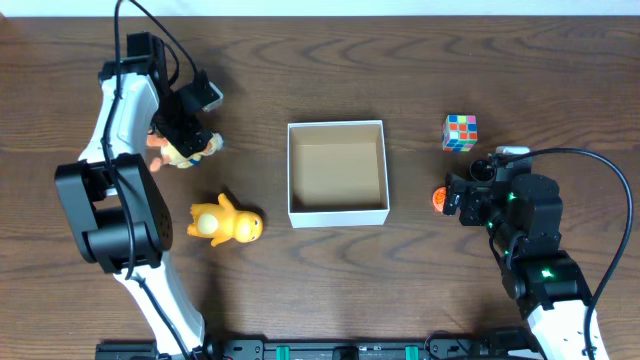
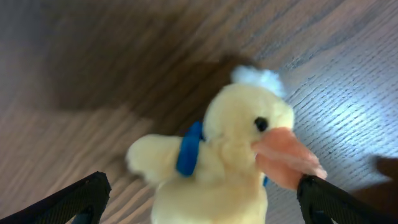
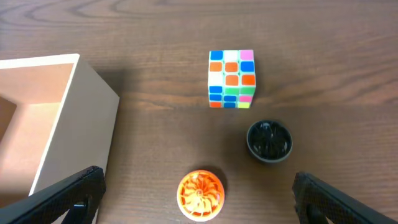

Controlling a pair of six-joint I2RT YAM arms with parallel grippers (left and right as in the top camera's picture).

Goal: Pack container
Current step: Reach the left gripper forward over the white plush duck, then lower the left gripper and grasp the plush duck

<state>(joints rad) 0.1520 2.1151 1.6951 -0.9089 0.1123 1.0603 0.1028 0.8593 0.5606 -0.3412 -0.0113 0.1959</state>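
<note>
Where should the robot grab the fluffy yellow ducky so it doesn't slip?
Squeeze the duck plush's plump body, just past the blue neckband, coming down from above. It lies on the table, and that soft middle fits between the left pincer's open fingers.

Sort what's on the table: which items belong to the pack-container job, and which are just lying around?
Job (toys probably all to pack):
container
duck plush
yellow plush toy
puzzle cube
orange disc
black cap

Lying about:
nothing
</note>
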